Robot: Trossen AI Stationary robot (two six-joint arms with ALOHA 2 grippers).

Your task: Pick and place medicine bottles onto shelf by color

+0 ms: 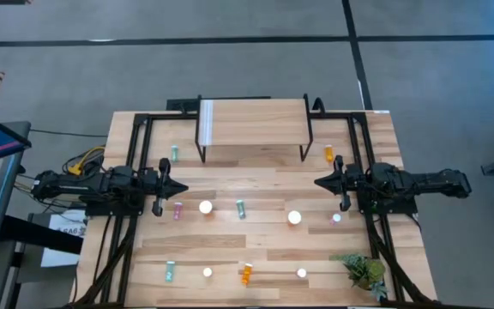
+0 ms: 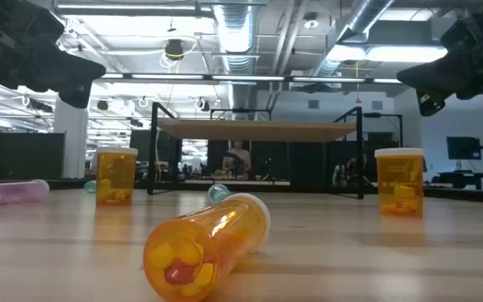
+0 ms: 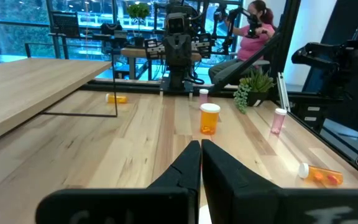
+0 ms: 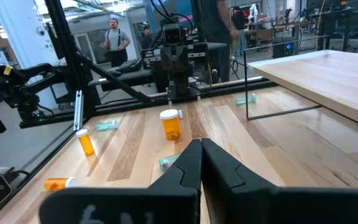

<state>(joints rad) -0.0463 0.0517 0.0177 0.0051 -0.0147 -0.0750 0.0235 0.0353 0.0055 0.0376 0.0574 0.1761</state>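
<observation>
Left of shelf (image 1: 251, 120), left claw (image 1: 181, 186) pinched tight, empty; right of shelf, right claw (image 1: 320, 182) likewise. Medicine bottles (image 1: 240, 209) scattered on surface (image 1: 256, 249) before shelf, none on shelf. Risk: several lie sideways, may roll from closing fingers; colours intermixed, mis-sorting likely.

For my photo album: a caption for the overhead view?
Two dark robot arms, grippers shut, face small scattered bottles before an empty light-wood shelf.

The shelf (image 1: 253, 120) top at the far edge is bare. Between the left gripper (image 1: 181, 186) and right gripper (image 1: 320, 182), both shut, lies open table. Just nearer, scattered medicine bottles (image 1: 240, 209) form a row; a plant (image 1: 364, 271) blocks the near right corner.
</observation>
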